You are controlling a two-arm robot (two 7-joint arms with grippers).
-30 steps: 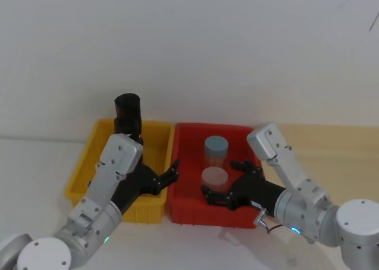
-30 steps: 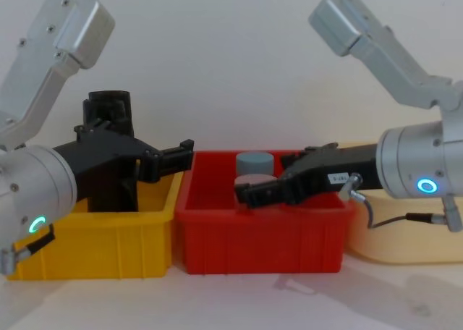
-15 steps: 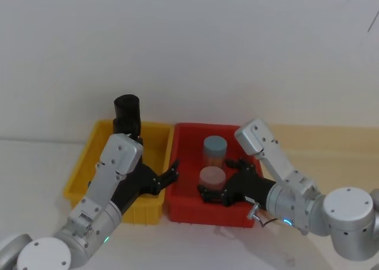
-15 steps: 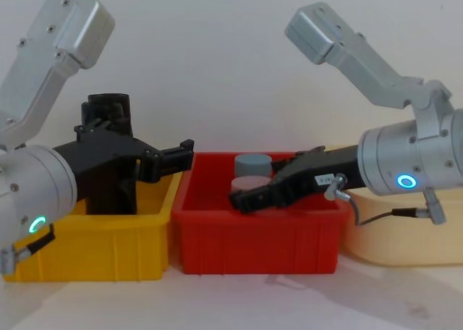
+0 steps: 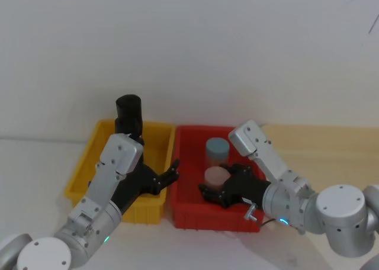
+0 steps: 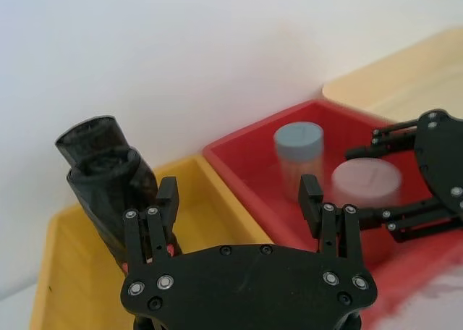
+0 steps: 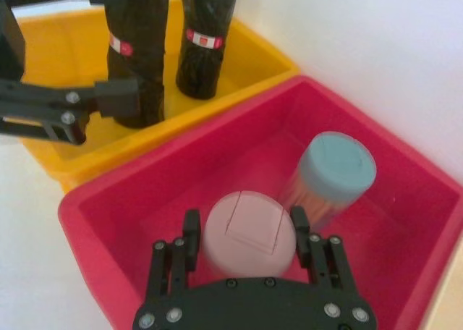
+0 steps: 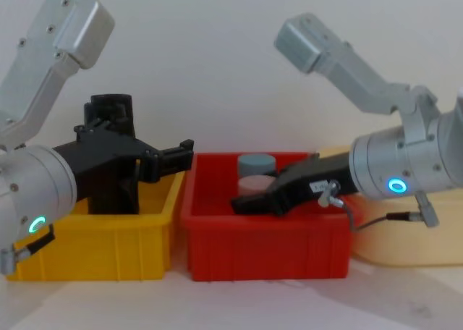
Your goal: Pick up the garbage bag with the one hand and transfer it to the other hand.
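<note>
Over white table [image 5: 195, 246], by white wall [image 5: 189, 45] — left gripper [image 6: 239, 192] gapes empty, right gripper [image 7: 246, 220] gapes round pink-lidded jar [image 5: 215, 175]

The left gripper [image 6: 239, 192] was matt black: long thin fingers [image 6: 312, 196] w/ squared tips, on small linked joints. The flat black palm plate [image 6: 246, 272] behind them was dotted w/ silver screws [image 6: 165, 281]. Behind that sat a round silver-grey wrist [image 8: 32, 189] w/ a green glowing ring [image 8: 36, 223], then a boxy pale-grey link [image 8: 69, 19].

The right gripper [image 7: 246, 221] was the same build – black fingers, silver screw heads – w/ a small white label [image 8: 316, 187] on its side. Its silver-grey wrist carried a blue ring [image 8: 395, 186]. A metal plug [image 8: 331, 195] & thin black cable [image 8: 376, 220] hung just behind the gripper.
</note>
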